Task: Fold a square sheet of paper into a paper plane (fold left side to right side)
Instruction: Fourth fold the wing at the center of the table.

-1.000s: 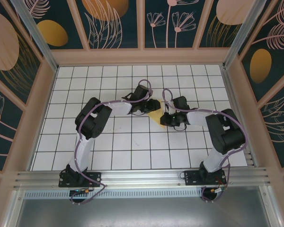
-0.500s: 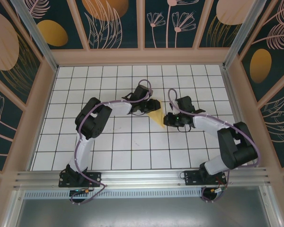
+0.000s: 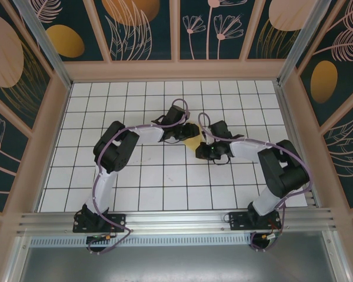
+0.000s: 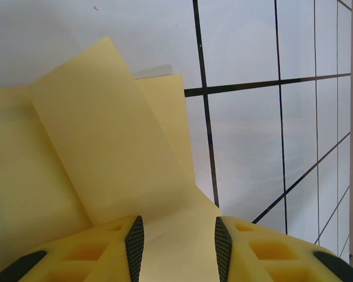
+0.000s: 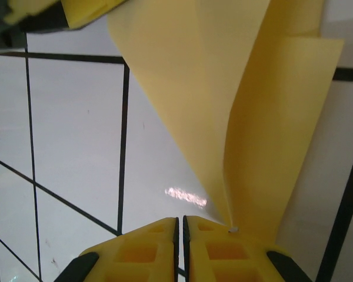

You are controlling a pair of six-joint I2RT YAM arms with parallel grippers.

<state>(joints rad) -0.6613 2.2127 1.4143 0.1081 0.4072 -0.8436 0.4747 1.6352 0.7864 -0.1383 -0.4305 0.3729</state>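
Observation:
The yellow square sheet of paper (image 3: 192,143) lies mid-table, folded into overlapping flaps (image 4: 106,147) that taper to a point (image 5: 223,88). My left gripper (image 3: 188,133) sits low over its far part. In the left wrist view that gripper (image 4: 178,247) is open, with flat paper running under the gap and one flap raised ahead of it. My right gripper (image 3: 203,151) is at the paper's near tip. In the right wrist view it (image 5: 180,235) is shut, its gap empty, and the paper's raised point touches the top of its right finger (image 5: 223,249).
White tiled table (image 3: 135,188) with black grid lines, walled by a tan frame (image 3: 176,69). Both arms reach inward and their grippers nearly meet at the middle. A finger of the left gripper (image 5: 76,9) shows at the top of the right wrist view.
The right gripper swung out to the right, baring the paper wedge, then came back left over its tip. The left gripper has stayed in place.

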